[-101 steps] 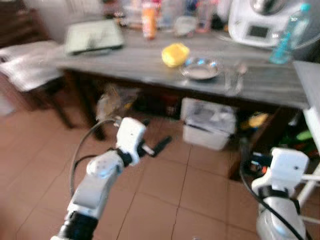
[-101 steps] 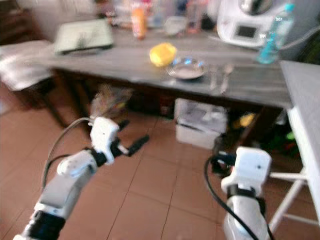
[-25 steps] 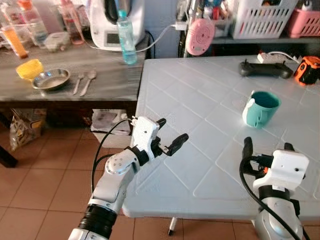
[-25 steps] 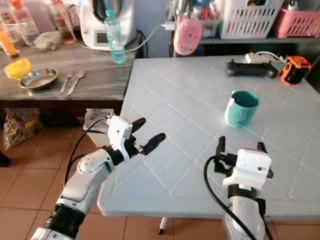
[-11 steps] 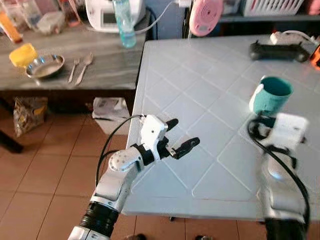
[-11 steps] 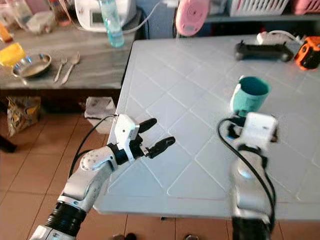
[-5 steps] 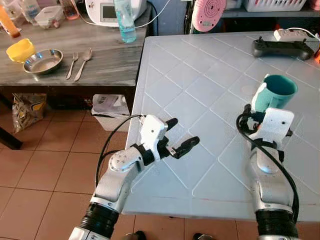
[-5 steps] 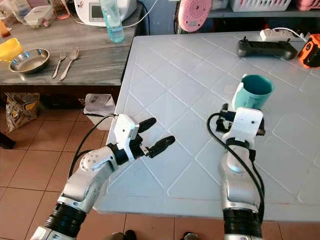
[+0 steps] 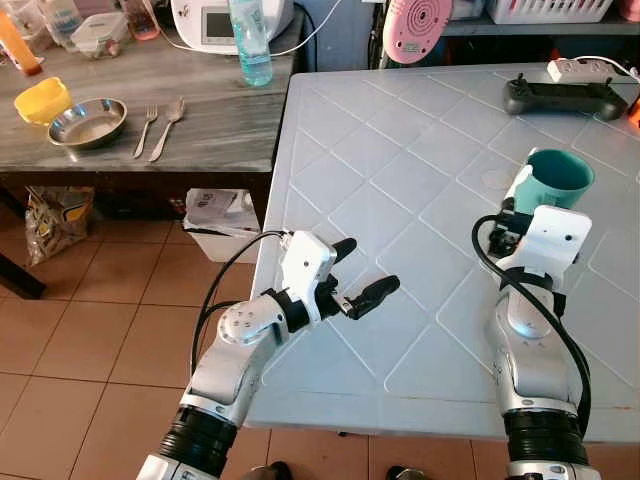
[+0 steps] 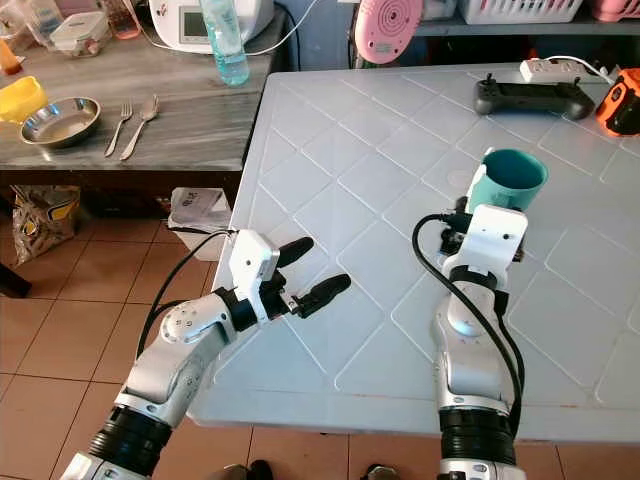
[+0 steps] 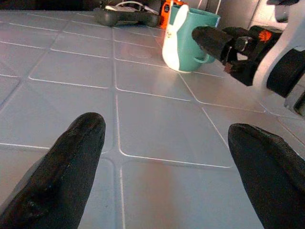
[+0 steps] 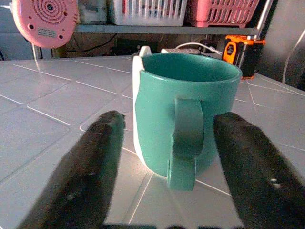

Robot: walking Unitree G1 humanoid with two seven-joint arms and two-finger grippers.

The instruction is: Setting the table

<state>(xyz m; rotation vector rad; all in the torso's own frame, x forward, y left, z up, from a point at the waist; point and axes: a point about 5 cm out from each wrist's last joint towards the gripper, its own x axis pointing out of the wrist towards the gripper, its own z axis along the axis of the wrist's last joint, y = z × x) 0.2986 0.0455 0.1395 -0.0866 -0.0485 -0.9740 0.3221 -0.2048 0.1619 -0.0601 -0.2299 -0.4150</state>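
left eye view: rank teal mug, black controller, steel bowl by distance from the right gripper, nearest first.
1. teal mug: right in front of the open right gripper, handle toward it, on the white table.
2. black controller: farther back on the same table, near its far edge.
3. steel bowl: far across on the robot's left, on the wooden side table.

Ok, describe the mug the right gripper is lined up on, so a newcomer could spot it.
On the white tiled table, toward its right side, stands the mug directly ahead of the right gripper, whose open fingers flank it. It is the only teal thing there, upright, with a white panel and its handle facing the gripper.
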